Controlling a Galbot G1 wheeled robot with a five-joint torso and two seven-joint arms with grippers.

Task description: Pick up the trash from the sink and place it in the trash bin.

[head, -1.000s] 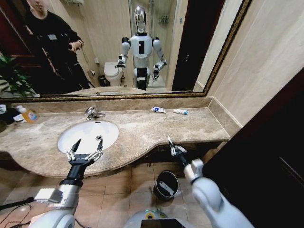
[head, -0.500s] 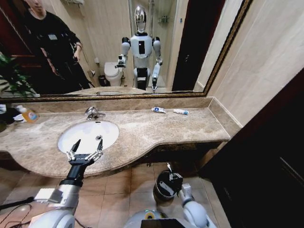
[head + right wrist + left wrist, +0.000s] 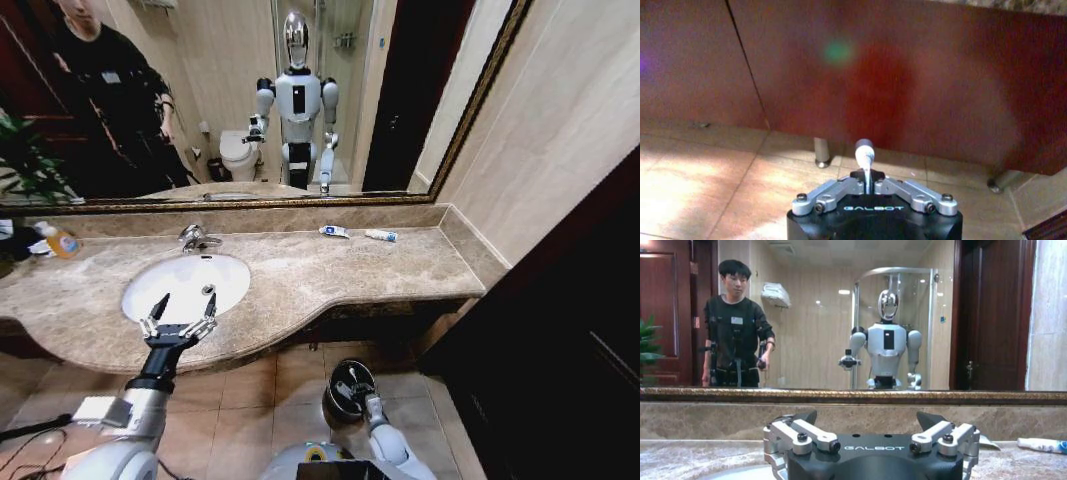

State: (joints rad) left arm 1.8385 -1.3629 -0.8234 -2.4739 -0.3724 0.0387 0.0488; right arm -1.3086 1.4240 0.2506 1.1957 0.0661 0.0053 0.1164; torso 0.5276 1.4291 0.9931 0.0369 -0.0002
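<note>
The right claw [image 3: 869,184] (clenched on a stick [image 3: 863,155]) hangs over the bin [image 3: 351,388]; next, it must release. The left claw [image 3: 178,313] waits released at the sink [image 3: 185,283].

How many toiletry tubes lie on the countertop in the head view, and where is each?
2. One tube lies at the back of the countertop, right of the faucet; the other tube lies just right of it, near the back ledge. Others may be hidden.
</note>
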